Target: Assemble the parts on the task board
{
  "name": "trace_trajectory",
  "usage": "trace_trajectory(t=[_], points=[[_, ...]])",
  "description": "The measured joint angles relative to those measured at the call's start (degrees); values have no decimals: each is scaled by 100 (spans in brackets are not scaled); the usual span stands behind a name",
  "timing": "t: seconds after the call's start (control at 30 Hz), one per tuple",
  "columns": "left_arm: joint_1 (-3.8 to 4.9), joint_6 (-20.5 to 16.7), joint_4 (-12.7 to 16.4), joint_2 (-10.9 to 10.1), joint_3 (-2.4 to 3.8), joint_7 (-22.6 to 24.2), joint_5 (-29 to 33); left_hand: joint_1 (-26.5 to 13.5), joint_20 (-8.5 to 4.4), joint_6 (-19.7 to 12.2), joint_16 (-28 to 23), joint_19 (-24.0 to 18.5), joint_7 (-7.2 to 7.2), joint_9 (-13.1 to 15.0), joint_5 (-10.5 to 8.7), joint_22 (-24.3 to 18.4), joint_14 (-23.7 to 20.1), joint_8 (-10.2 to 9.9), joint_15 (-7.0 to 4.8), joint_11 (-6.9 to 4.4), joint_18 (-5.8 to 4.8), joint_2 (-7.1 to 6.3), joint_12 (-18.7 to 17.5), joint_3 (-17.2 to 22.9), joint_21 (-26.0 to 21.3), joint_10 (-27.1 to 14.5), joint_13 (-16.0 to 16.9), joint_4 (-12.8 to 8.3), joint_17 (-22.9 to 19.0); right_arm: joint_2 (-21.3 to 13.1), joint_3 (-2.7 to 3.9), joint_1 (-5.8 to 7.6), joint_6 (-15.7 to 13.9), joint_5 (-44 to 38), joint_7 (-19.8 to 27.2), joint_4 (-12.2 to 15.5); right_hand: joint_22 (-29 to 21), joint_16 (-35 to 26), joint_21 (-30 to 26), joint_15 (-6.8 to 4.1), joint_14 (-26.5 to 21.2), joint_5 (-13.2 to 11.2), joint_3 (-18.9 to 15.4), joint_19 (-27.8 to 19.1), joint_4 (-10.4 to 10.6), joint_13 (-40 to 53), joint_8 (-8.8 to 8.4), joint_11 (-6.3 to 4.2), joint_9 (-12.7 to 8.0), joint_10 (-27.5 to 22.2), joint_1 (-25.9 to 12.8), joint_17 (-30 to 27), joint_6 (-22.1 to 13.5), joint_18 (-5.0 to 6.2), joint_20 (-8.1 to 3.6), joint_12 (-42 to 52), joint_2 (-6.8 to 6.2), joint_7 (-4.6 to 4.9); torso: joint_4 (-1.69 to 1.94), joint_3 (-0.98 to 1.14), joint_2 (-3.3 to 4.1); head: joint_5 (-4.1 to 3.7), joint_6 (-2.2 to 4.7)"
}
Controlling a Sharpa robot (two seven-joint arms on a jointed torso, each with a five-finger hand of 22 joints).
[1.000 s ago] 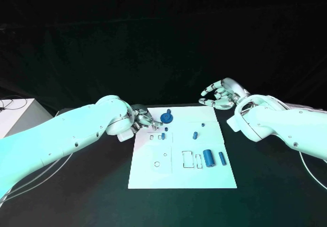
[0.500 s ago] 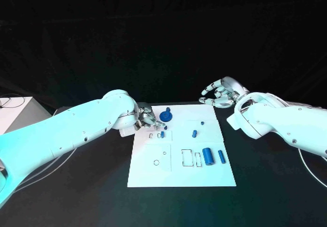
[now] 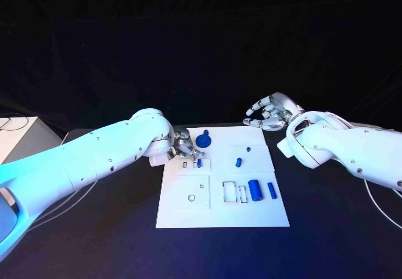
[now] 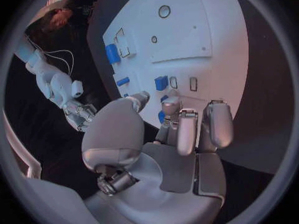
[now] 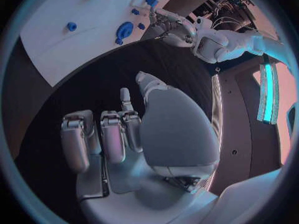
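The white task board [image 3: 222,206] lies mid-table. On its far end stands a blue disc with a knob [image 3: 205,139]; a small blue piece [image 3: 199,164] sits by two slots, and two blue pegs [image 3: 239,162] lie further right. A thick blue cylinder [image 3: 254,190] and a thin one [image 3: 271,189] lie at the right. My left hand [image 3: 184,149] hovers over the board's far left edge, fingers loosely bent, holding nothing; in the left wrist view its fingers [image 4: 181,129] partly hide the disc [image 4: 162,116]. My right hand [image 3: 268,114] hangs beyond the far right corner, fingers curled apart and empty.
A white box [image 3: 15,136] stands at the table's left edge. Black tabletop [image 3: 335,221] runs round the board on all sides. In the right wrist view the board [image 5: 62,40] and the left hand [image 5: 169,24] lie ahead of my right hand [image 5: 124,134].
The whole picture has shifted a little. My left forearm has swung slightly toward the board's far edge; both hands stay near the same spots, and the parts have not moved.
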Motion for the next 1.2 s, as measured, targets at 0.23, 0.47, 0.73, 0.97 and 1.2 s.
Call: trace_trajectory(t=[0.23, 0.47, 0.73, 0.97, 1.2], points=[[0, 53, -55, 47, -74, -5, 5, 20, 1, 0, 0, 1, 0, -3, 0, 23, 0, -28, 0, 20, 0, 20, 0, 5, 0, -20, -18, -5, 0, 17, 0, 1, 17, -5, -20, 4, 0, 0, 0, 0, 0, 0, 0, 0, 0, 0, 0, 0, 0, 0, 0, 0, 0, 0, 0, 0, 0, 0, 2, -2, 7, -30, -11], [7, 88, -98, 79, -99, -5, 22, 32, 21, 2, 0, 22, 0, -4, 0, 34, -1, -23, 0, 20, 0, 31, -19, 21, -3, -20, -48, -21, 0, 33, 0, 2, 36, -10, -35, -6, -1, 0, 0, 0, 0, 23, 0, 0, 0, -1, 0, 0, 7, 0, 0, 0, -17, 0, 0, 0, 0, 17, 4, 1, 9, -46, -3], [8, 117, -110, 91, -109, -5, 45, 56, 21, 102, 0, 21, -38, -11, 0, 52, -1, -22, 0, 20, 0, 56, -22, 68, 2, -20, -34, -34, -1, 52, 1, 2, 59, -13, -53, -20, -1, 0, 0, 0, 0, 23, 0, 0, -1, 4, 0, 0, 7, 0, -25, -1, -16, 0, 0, 0, 26, 17, 9, 1, 9, -47, -23], [4, 133, -109, 93, -117, -5, 66, 159, 21, 198, 23, 21, -54, 21, 0, 75, -1, 30, 0, -2, 0, 76, -22, 165, 20, 2, -30, -83, 0, 71, 1, 2, 83, -16, -73, -31, 4, 0, 0, 0, 0, 23, 0, 0, -1, 4, 0, 0, 7, 0, -25, -1, -16, 0, 0, 0, 25, 17, 9, 2, 9, -36, -30], [1, 135, -99, 93, -119, -6, 98, 205, -1, 228, 23, 44, -83, 45, 0, 79, -1, 68, 0, -1, 0, 39, -22, 218, 20, 2, -30, -105, -1, 84, 1, 2, 107, -23, -95, -42, 3, 0, 0, 0, 0, 23, 0, 0, -1, 3, 0, 0, 7, 0, -25, -1, -16, 0, 0, 0, 25, 17, 6, 5, 12, -25, -37]])
